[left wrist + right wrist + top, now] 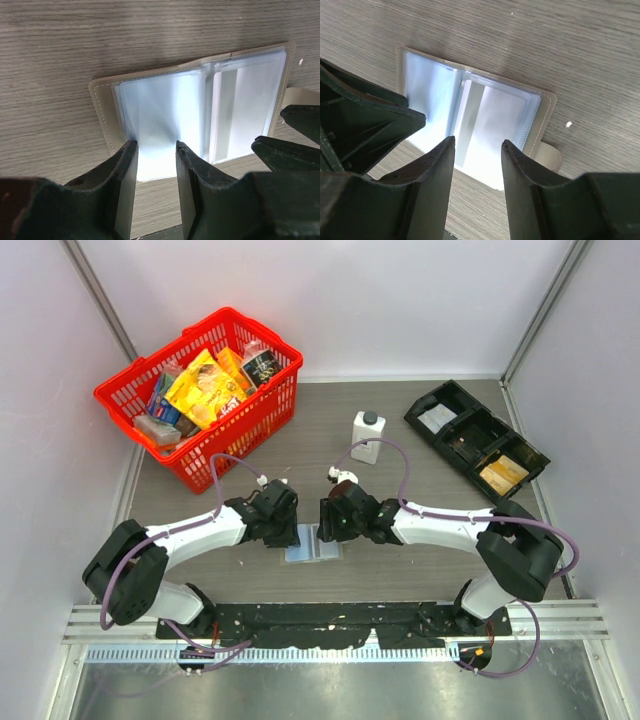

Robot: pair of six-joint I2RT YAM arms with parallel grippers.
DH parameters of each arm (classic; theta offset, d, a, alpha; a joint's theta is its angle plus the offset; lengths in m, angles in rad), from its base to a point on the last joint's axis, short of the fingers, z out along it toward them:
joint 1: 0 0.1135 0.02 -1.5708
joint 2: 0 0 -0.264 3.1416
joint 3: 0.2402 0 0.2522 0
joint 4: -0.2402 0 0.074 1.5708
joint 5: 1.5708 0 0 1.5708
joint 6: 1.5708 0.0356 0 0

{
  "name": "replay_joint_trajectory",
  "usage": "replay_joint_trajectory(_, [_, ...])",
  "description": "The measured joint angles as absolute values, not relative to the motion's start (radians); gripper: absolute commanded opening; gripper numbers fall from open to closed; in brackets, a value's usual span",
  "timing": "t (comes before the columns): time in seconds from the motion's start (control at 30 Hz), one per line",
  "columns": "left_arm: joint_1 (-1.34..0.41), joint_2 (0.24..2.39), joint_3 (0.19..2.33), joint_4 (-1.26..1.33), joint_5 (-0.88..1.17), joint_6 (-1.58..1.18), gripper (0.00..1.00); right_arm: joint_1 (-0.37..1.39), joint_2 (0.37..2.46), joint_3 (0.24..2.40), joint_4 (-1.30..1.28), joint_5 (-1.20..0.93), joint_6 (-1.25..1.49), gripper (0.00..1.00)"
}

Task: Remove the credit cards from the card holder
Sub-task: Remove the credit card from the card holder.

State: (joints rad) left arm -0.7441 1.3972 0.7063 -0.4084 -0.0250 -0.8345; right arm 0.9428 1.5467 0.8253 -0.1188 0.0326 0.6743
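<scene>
A stitched taupe card holder [104, 112] lies open on the wood-grain tabletop [75, 40], pale credit cards [250, 100] in its glossy sleeves; left fingers [122, 185] and right fingers [432, 185] are released.

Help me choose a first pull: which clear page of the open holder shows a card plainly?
The page beside the closure tab: a pale, grey-edged card shows through. The other page is lost in glare.

The grey wood-grain desk [420, 575] is carrying a red plastic basket [240, 430] at far left, a small white bottle [367, 437] mid-back, and a long black compartment tray [462, 430] at far right. A taupe stitched card holder [313, 543] is lying open near the front middle, clear sleeves facing up.
</scene>
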Motion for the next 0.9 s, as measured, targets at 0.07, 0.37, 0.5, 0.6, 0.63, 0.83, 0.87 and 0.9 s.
replay_joint_trajectory(0.07, [-0.744,1.397,0.706,-0.408,-0.025,-0.834,0.39,0.944,1.547,0.828,-0.126,0.044,0.672,0.48])
replay_joint_trajectory(0.37, [-0.744,1.397,0.706,-0.408,-0.025,-0.834,0.39,0.947,1.562,0.828,-0.137,0.052,0.672,0.48])
replay_joint_trajectory(0.5, [-0.744,1.397,0.706,-0.408,-0.025,-0.834,0.39,0.947,1.583,0.828,-0.144,0.056,0.672,0.48])
replay_joint_trajectory(0.6, [-0.744,1.397,0.706,-0.408,-0.025,-0.834,0.39,0.947,1.59,0.828,-0.153,0.061,0.672,0.48])
replay_joint_trajectory(0.63, [-0.744,1.397,0.706,-0.408,-0.025,-0.834,0.4,0.947,1.591,0.829,-0.154,0.062,0.672,0.48])
replay_joint_trajectory(0.83, [-0.744,1.397,0.706,-0.408,-0.025,-0.834,0.4,0.947,1.598,0.831,-0.148,0.053,0.674,0.48])
replay_joint_trajectory(0.87, [-0.744,1.397,0.706,-0.408,-0.025,-0.834,0.4,0.947,1.598,0.831,-0.147,0.05,0.675,0.47])
replay_joint_trajectory(0.9, [-0.744,1.397,0.706,-0.408,-0.025,-0.834,0.4,0.947,1.598,0.831,-0.144,0.047,0.676,0.47])
